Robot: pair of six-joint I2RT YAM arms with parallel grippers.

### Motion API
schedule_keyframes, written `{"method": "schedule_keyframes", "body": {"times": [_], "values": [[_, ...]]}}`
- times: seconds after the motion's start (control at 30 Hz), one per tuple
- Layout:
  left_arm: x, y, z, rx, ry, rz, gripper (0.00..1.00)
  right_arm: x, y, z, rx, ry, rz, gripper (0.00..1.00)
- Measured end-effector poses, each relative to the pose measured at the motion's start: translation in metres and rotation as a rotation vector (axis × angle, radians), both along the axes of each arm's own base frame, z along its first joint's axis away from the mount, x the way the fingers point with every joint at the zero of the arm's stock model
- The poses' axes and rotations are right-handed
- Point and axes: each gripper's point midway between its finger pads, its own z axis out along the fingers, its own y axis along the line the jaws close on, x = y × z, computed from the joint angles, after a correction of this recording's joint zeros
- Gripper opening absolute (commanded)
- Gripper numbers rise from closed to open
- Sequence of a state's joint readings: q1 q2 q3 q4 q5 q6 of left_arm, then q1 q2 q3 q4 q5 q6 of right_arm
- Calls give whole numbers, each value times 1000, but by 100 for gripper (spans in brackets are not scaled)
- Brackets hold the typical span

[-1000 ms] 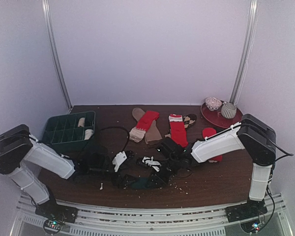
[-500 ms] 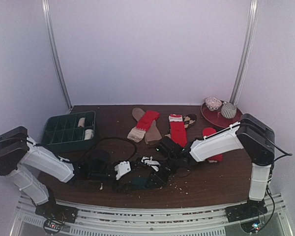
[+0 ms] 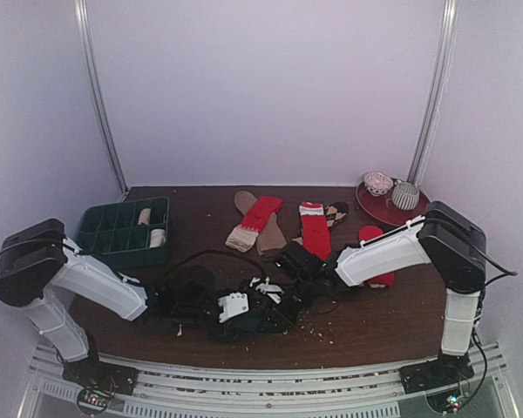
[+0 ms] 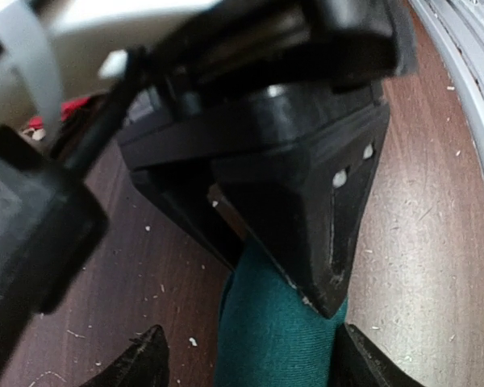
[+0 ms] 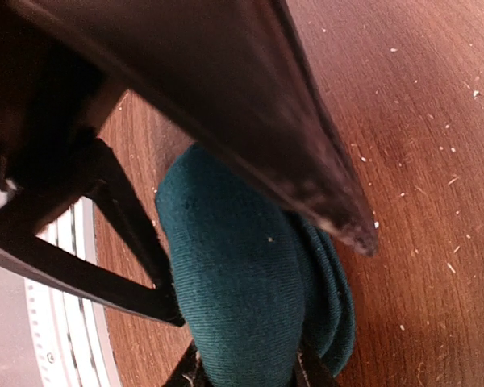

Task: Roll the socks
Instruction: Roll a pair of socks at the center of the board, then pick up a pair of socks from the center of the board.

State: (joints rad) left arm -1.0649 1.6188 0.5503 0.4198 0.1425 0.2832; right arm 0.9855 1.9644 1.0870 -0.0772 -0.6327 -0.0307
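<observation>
A dark teal sock, partly rolled into a bundle, lies near the table's front middle. My right gripper is shut on this bundle, reaching in from the right. My left gripper is open and straddles the teal sock; its left fingertip stands clear of the fabric. In the top view it sits right beside the right gripper. Red socks and a brown sock lie flat farther back.
A dark green compartment tray with cream rolls stands at the back left. A red plate carrying rolled bundles is at the back right, with a red sock in front of it. Crumbs dot the wood, and a black cable loops over it.
My left gripper has slid right along the table's front to the teal sock and now straddles it, its jaws slightly narrower. The right gripper has stayed in place on the sock.
</observation>
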Motion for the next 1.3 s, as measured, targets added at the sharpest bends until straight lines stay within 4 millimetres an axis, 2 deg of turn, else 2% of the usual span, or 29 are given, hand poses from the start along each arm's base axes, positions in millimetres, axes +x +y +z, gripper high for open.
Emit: {"method": "schedule_keyframes", "body": {"times": [0.23,0.4,0.53,0.63,0.67,0.73,0.8,0.97,1.1,1.2,1.3], "values": [[-3,3,-18,57,35,-4,63,0,0,0,0,0,0,26],[-4,0,-22,64,50,-15,52,0,0,0,0,0,0,25],[-6,0,-22,67,60,-20,35,0,0,0,0,0,0,25],[-7,0,-23,76,64,-26,27,0,0,0,0,0,0,26],[-7,-1,-23,79,66,-29,21,0,0,0,0,0,0,26],[-8,-1,-23,80,68,-34,0,0,0,0,0,0,0,28],[-9,-1,-21,77,69,-39,0,0,0,0,-1,2,-1,32],[-8,-2,-20,63,70,-33,0,0,3,8,17,1,-9,53],[-3,0,-18,30,85,16,0,5,-2,16,10,-37,-59,60],[14,12,-14,22,100,127,0,17,-24,28,-8,-67,-152,64],[39,33,-2,7,109,274,0,35,-42,60,39,-124,-243,66]]}}
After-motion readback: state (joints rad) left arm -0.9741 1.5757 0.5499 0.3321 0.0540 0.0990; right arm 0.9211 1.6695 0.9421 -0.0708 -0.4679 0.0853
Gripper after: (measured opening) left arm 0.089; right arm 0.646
